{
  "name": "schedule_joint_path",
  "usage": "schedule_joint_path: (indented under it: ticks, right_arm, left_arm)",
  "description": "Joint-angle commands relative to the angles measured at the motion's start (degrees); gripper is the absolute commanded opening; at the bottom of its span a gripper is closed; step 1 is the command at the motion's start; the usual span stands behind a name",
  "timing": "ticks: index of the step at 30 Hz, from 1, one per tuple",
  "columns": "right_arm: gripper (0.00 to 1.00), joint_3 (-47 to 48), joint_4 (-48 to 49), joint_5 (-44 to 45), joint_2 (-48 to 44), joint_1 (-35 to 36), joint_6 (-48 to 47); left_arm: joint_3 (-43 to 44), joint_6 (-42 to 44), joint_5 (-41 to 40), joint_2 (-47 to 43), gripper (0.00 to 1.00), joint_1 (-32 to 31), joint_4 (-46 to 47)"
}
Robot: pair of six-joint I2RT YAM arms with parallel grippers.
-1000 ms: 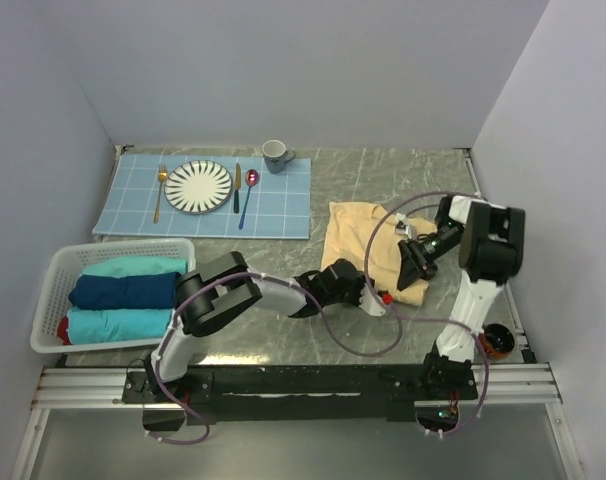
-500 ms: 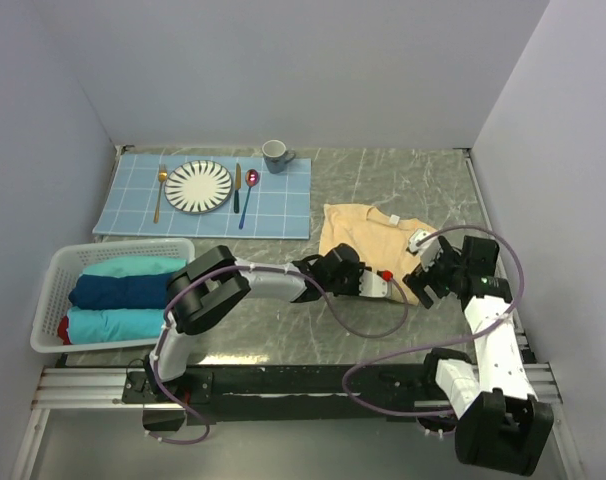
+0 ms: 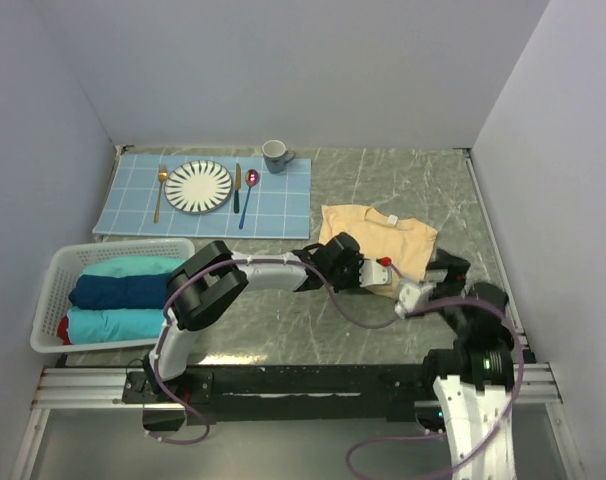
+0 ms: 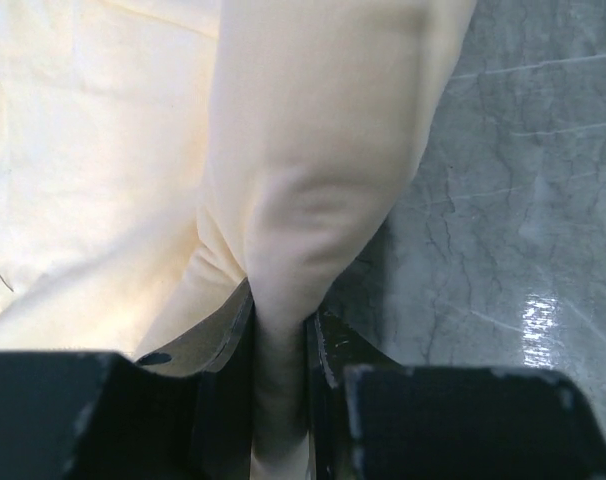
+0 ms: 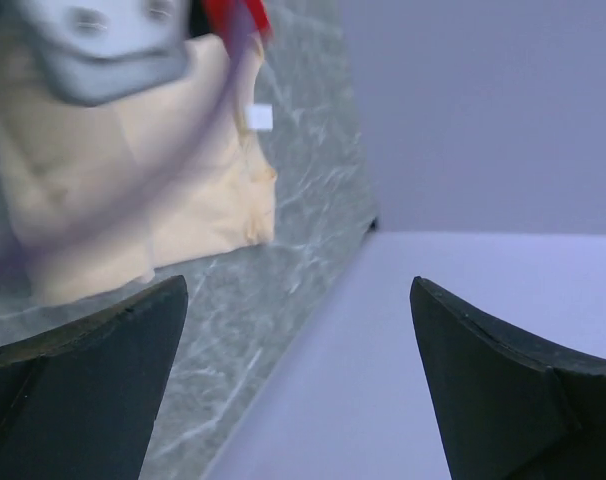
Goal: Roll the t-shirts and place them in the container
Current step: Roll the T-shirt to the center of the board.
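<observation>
My left gripper [image 4: 280, 340]: narrow, pinched on a thick bunched fold at the near edge of the large pale yellow-tan cloth t-shirt [image 3: 383, 232].
Shirt position: on the grey marbled table [image 3: 283, 330], right of centre, with its white neck label towards the back.
My right gripper [image 5: 299, 282]: jaws wide apart with nothing between them, near the shirt's near right corner.
Other shirts: teal and navy ones [image 3: 123, 290] lie in the white lattice basket [image 3: 53, 275], close together.
Risk, lopsided roll: only one side is held, so turning the fold over from here would likely give a skewed cone.
Risk, slip: the soft cloth could slide out of my narrow pinch under a tug.
Risk, drag: pulling instead of rolling would slide the whole shirt across the smooth table and rumple it.
Risk, tangle: the looping purple cable [image 3: 368, 318] lies close to my right gripper, which could snag it when reaching in.
</observation>
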Motion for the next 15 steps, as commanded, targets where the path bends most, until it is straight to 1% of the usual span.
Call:
schedule_joint_path:
  ticks: [1,2,3,4,5,6,9,12,13,15]
  right_arm:
    - [1.00,-5.3,-20.8,-7.8,-11.9,0.4,-10.8]
    - [1.00,-6.7,-21.2,-8.3,-14.3,0.4,-12.3]
    - [1.00,-9.6,-19.8,-8.8,-15.7,0.4,-11.9]
    - [1.00,-11.2,-18.0,-8.9,-18.1,0.4,-11.8]
    - [1.00,-12.7,-14.2,-9.0,-18.9,0.4,-11.8]
    - [1.00,-15.5,-12.5,-9.0,-19.4,0.4,-11.8]
    - [1.00,-19.0,-8.3,-9.9,-17.3,0.4,-13.8]
    - [1.00,-20.8,-4.5,-11.9,-12.6,0.4,-15.4]
    - [1.00,-21.2,-3.3,-11.9,-9.0,0.4,-16.0]
    - [1.00,-23.5,1.5,-11.3,-6.9,0.4,-16.6]
  left_arm:
    - [-0.9,-4.8,5.6,1.9,0.12,0.0,-10.0]
    - [-0.7,-4.8,5.8,1.9,0.12,0.0,-10.1]
    - [-0.8,-4.9,6.1,1.8,0.12,0.1,-10.2]
    - [-0.9,-4.9,6.3,1.6,0.12,0.2,-10.1]
    - [-1.0,-5.0,6.3,1.4,0.12,0.2,-10.0]
    - [-1.1,-5.1,6.3,1.3,0.12,0.2,-9.8]
    - [-1.5,-5.6,6.3,1.0,0.12,0.3,-9.8]
    - [-1.4,-6.3,6.7,1.1,0.12,0.3,-10.0]
    - [-1.5,-6.4,6.9,1.0,0.12,0.3,-9.8]
    - [-1.5,-6.7,7.6,0.9,0.12,0.3,-9.8]
